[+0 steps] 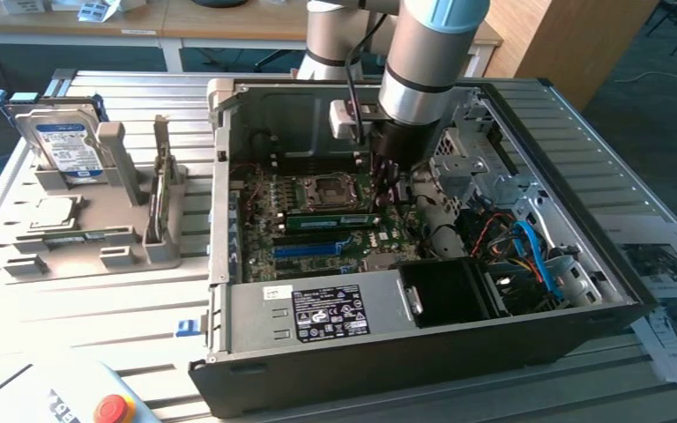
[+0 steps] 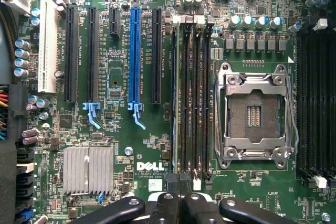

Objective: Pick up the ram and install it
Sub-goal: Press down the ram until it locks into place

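Observation:
The ram (image 1: 327,221), a thin green stick, lies along the motherboard (image 1: 303,251) inside the open computer case (image 1: 433,352), in a memory slot beside the processor socket (image 1: 321,189). In the wrist view the ram (image 2: 174,103) is seen edge-on as a narrow pale line in the memory slot nearest the long blue slot (image 2: 135,51). My gripper (image 1: 386,187) hangs over the board, just to the exterior view's right of the ram. Its black fingers (image 2: 167,209) are shut, meeting at the gripper (image 2: 181,205) in line with that slot's end, with nothing visibly between them.
A grey parts holder (image 1: 115,238) on the exterior view's left carries a hard drive (image 1: 63,145), a silver chip (image 1: 56,211) and an upright card (image 1: 162,189). The power supply (image 1: 315,313), drive cage (image 1: 479,167) and cables (image 1: 532,251) crowd the case. A heatsink (image 2: 88,169) sits near the fingers.

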Motion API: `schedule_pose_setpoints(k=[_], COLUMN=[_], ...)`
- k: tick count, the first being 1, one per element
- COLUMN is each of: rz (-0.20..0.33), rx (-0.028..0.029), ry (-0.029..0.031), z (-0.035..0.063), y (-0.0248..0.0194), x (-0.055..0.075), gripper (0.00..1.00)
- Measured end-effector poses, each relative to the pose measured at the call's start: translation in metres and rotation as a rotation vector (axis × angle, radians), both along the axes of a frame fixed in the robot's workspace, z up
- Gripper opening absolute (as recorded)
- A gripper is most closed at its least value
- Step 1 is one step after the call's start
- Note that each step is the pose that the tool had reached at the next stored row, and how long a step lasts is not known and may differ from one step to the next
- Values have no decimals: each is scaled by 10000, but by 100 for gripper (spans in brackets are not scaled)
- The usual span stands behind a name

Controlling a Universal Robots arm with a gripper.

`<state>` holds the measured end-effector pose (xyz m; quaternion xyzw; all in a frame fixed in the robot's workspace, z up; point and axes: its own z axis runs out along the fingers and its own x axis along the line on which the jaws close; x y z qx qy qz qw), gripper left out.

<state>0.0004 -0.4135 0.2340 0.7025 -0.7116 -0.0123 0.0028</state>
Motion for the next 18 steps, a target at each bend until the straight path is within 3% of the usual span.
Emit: schedule_pose_setpoints(k=[6,18], rz=[0,-7], rx=[0,-1], ry=[0,1], z=[-2,-3], y=[2,16], x=[-37,-285], gripper=[10,10])
